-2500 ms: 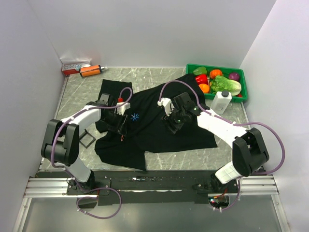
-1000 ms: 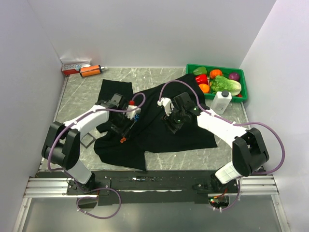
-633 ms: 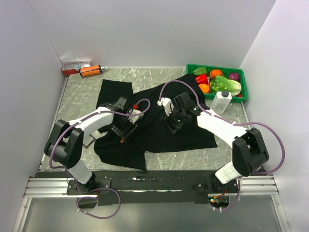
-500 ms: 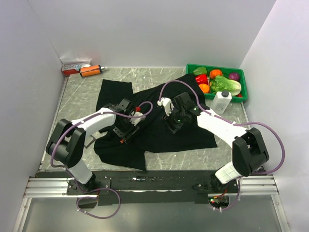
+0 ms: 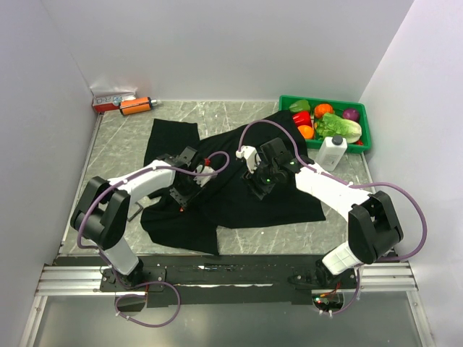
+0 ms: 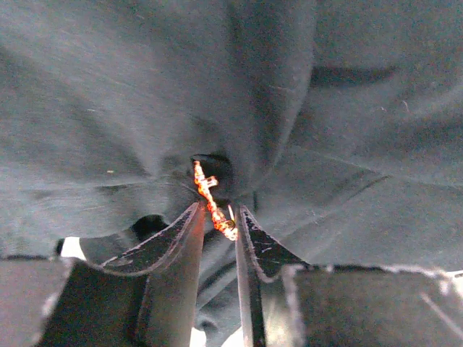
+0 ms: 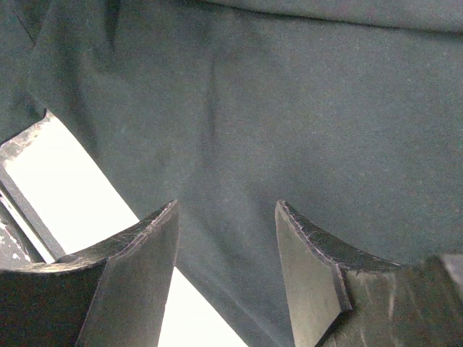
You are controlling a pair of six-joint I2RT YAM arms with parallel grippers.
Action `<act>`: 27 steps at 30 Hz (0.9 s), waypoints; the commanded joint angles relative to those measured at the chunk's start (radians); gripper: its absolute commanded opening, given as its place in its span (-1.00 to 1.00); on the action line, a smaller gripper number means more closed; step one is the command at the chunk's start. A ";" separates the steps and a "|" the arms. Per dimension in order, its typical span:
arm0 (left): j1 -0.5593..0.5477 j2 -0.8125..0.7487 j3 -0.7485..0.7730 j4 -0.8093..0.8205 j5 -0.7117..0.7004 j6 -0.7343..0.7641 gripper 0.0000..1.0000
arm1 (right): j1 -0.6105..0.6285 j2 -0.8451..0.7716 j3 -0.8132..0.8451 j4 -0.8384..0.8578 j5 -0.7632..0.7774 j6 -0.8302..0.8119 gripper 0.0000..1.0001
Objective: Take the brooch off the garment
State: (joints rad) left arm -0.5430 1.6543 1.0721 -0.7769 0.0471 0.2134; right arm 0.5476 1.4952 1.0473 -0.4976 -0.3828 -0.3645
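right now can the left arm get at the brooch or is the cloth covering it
Likely yes. In the left wrist view the left gripper has a fingertip on either side of the brooch, at its lower end, and seems to pinch it. The garment puckers around it but does not cover it.

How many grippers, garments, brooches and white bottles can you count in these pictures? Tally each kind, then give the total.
grippers: 2 (left gripper, right gripper)
garment: 1
brooch: 1
white bottle: 1
total: 5
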 commanded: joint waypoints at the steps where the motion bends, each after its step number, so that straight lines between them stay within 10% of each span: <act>1: 0.000 -0.008 0.063 -0.007 -0.044 -0.019 -0.42 | 0.011 0.004 0.022 0.027 0.001 -0.007 0.25; 27: 0.080 -0.010 0.072 -0.084 0.066 -0.022 -0.98 | 0.021 0.013 0.048 -0.004 -0.031 -0.024 0.23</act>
State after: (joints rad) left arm -0.4980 1.6543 1.1244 -0.8093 0.0452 0.1967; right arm 0.5529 1.5356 1.0630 -0.5018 -0.3851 -0.3660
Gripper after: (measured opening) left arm 0.032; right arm 0.623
